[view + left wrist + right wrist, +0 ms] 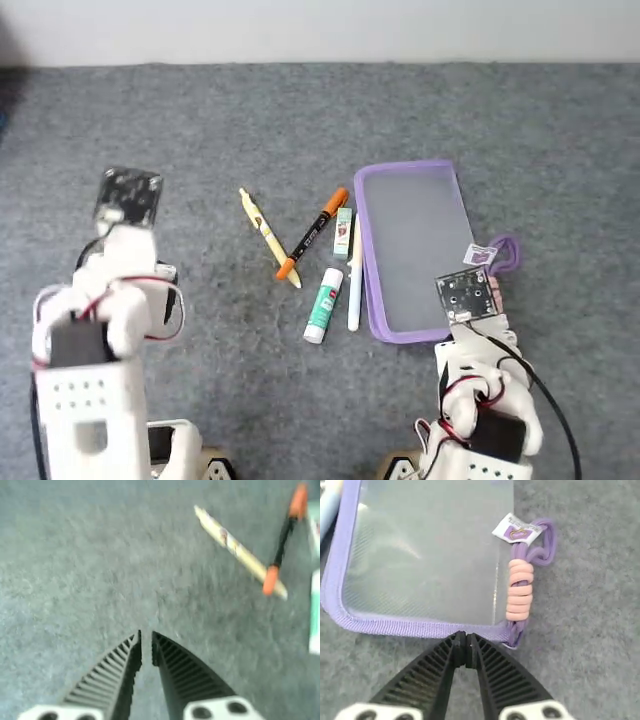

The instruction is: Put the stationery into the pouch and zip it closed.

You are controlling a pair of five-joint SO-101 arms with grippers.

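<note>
A clear pouch with purple edging [415, 250] lies flat on the grey carpet, right of centre. Left of it lie a cream pen [268, 238], an orange-capped marker [312, 233], a small green-and-white box [343, 232], a glue stick [324, 305] and a pale pen [354, 290]. My right gripper [465, 642] is shut with nothing in it, just off the pouch's near edge [427, 555], beside its purple strap with a pink coil [520, 587]. My left gripper [146, 639] is shut over bare carpet, well short of the cream pen [240, 552] and marker [284, 540].
The left arm [110, 290] stands at the table's left and the right arm [475, 350] at the near right, its wrist over the pouch's near corner. Grey carpet [200, 130] covers the whole surface, with a pale wall along the far edge.
</note>
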